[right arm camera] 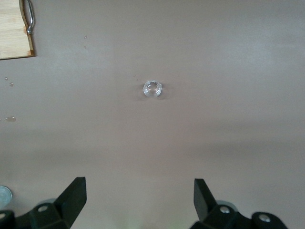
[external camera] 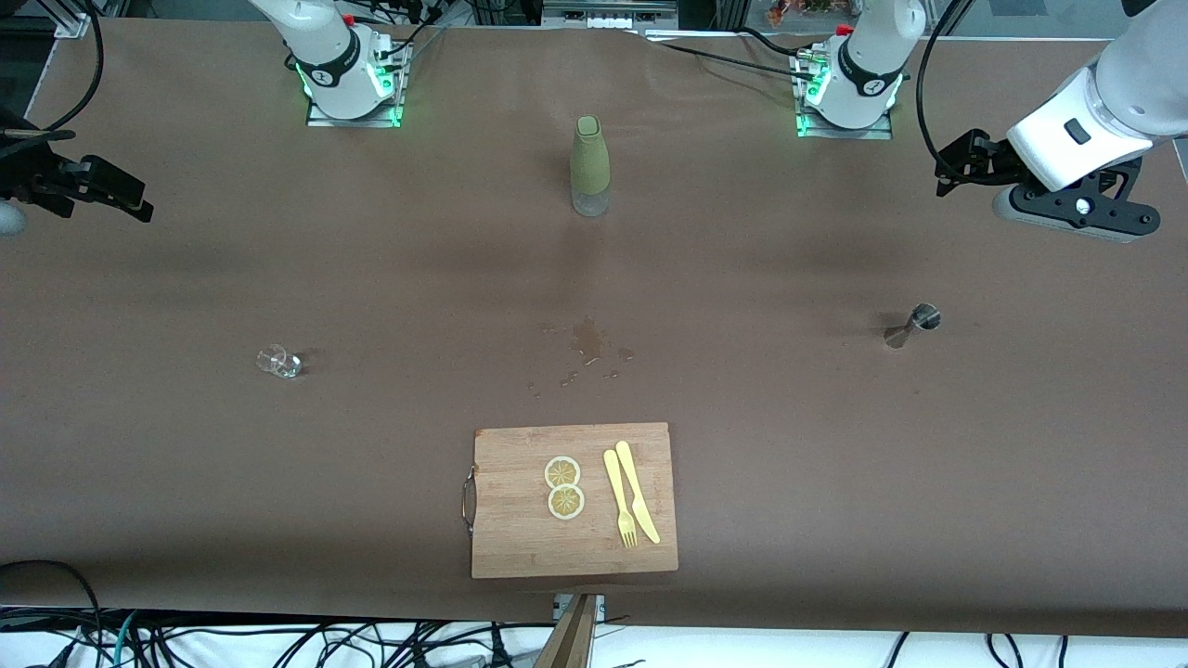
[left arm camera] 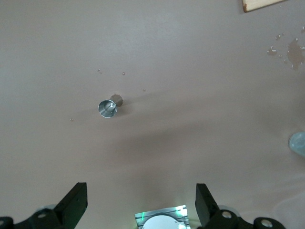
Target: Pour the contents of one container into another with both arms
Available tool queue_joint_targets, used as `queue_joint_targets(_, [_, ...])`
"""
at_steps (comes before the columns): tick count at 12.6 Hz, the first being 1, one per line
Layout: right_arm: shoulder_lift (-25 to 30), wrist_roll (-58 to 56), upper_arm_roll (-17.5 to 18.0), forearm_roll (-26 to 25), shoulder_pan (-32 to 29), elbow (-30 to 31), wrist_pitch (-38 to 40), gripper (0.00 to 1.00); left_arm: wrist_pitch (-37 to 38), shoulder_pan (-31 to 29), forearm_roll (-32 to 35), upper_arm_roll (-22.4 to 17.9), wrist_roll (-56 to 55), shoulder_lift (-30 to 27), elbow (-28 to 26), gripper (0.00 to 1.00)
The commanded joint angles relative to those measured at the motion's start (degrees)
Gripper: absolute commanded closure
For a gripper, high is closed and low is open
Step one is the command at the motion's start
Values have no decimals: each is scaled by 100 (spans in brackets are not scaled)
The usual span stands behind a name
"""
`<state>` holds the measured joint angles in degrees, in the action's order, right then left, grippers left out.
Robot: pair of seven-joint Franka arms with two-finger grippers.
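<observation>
Both claws hang spread and empty at the table's ends, the left gripper [left arm camera: 140, 202] high over bare cloth near the upright steel jigger [external camera: 914, 325], which sits nearer the front camera, and the right gripper [right arm camera: 139, 200] likewise by the small clear glass [external camera: 278, 361].

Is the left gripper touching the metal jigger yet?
Apart. In the left wrist view the left gripper stands open with bare table between it and the metal jigger; the front view shows it up over the table's edge.
</observation>
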<state>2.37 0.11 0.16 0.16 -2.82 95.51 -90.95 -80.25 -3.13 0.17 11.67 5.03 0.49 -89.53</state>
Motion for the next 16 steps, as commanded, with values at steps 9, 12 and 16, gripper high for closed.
queue_joint_targets(9, [-35, -2, -7, 63, 27, -103, 25, 0, 247, -1206, -790, -7, 2763, 109, -91, 0])
queue_joint_targets(12, [-219, -46, 19, 72, 53, -94, 121, 0, 264, -1567, -1027, -7, 3721, 118, -100, 0])
queue_joint_targets(16, [-630, -894, 2, 72, 19, -94, 157, 0, 264, -2147, -1343, -7, 4962, 311, -118, 0])
